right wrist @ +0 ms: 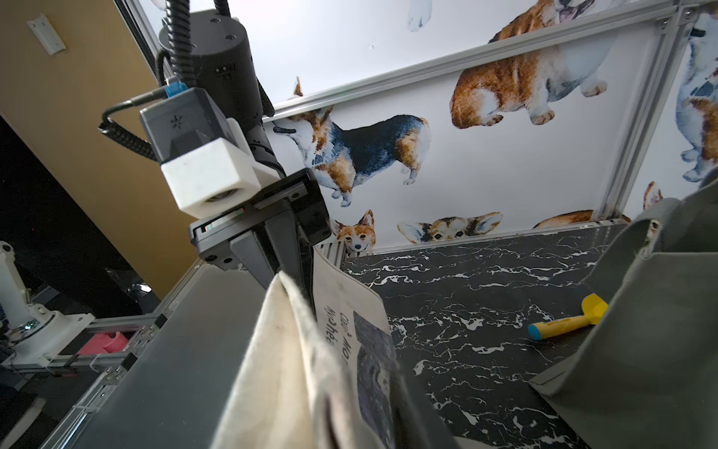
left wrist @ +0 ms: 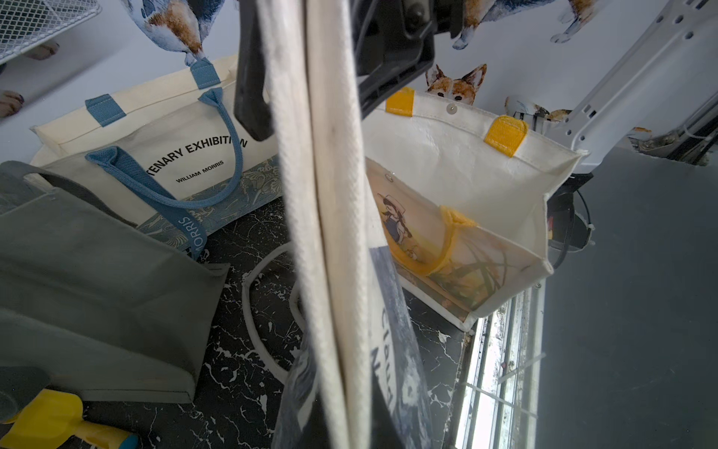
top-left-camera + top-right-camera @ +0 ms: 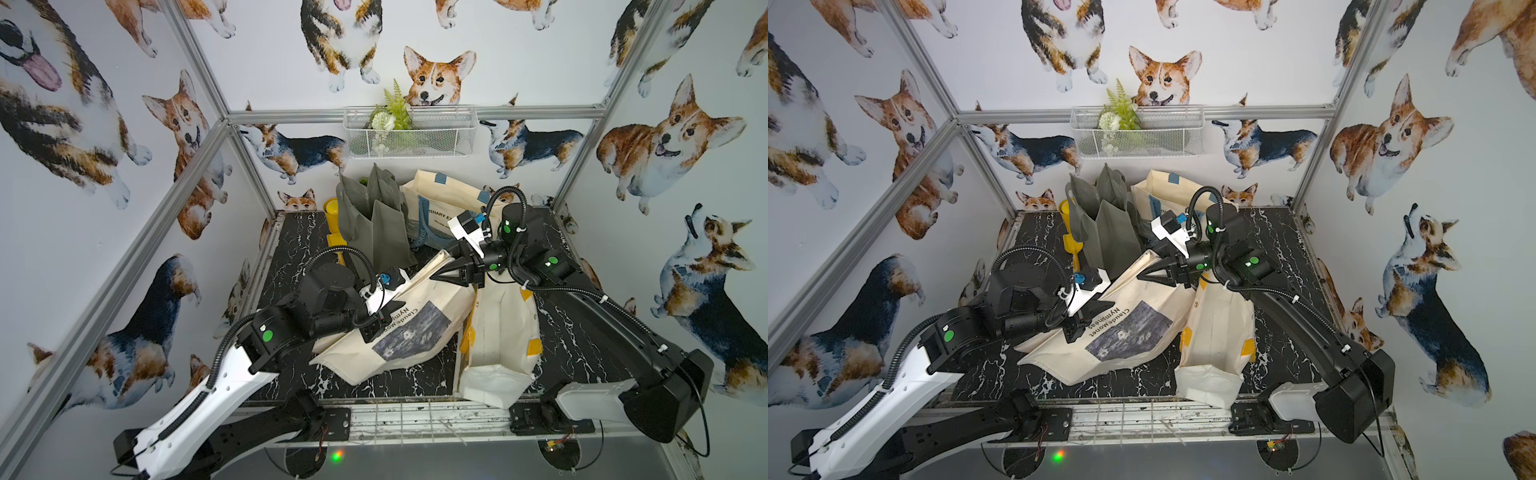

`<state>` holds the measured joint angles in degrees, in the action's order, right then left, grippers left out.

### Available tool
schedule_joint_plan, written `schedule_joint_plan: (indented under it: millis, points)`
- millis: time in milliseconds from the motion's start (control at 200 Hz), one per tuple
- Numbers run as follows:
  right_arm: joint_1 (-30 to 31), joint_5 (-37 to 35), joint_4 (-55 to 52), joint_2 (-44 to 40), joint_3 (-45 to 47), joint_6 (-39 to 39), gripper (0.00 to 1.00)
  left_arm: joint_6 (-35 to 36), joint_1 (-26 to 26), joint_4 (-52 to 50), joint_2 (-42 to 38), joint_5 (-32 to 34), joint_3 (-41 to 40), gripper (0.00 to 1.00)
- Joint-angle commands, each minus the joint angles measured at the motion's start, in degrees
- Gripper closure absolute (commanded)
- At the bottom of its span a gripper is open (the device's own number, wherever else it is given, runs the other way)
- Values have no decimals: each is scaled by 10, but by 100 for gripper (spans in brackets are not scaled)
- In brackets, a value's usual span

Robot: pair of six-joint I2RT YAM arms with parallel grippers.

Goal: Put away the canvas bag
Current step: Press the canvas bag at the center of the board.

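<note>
canvas bag (image 3: 411, 332): cream with a blue-grey print (the lettering reads "Claude Monet"). It sits mid-surface between the two arms, its upper edge raised and its lower corner resting on the surface (image 3: 291, 257).
left gripper (image 1: 290, 276): jaws closed on the bag's upper edge, fabric pinched between them.
right gripper (image 3: 438, 274): jaws closing on the same edge, farther toward the back wall, with fabric between them.
yellow-handled bag (image 3: 498, 332): open and cream, touching the canvas bag on its right.
grey bag (image 3: 374, 224): stands at the back, just beside the blue-handled bag (image 3: 440, 195).
yellow toy (image 3: 332, 216): left of the grey bag.
wire basket (image 3: 436, 137): on the back wall, holding greenery (image 3: 392, 108).
</note>
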<state>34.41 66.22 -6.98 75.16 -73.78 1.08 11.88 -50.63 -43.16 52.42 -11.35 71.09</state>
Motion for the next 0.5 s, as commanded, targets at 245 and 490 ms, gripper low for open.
schedule_joint_plan:
  millis: [245,490]
  points:
    - [-12,15,151,2,12,82,100,1,0,2,-21,19,-22,66]
    - [-19,38,134,52,-48,72,100,-36,0,-26,-54,32,-46,78]
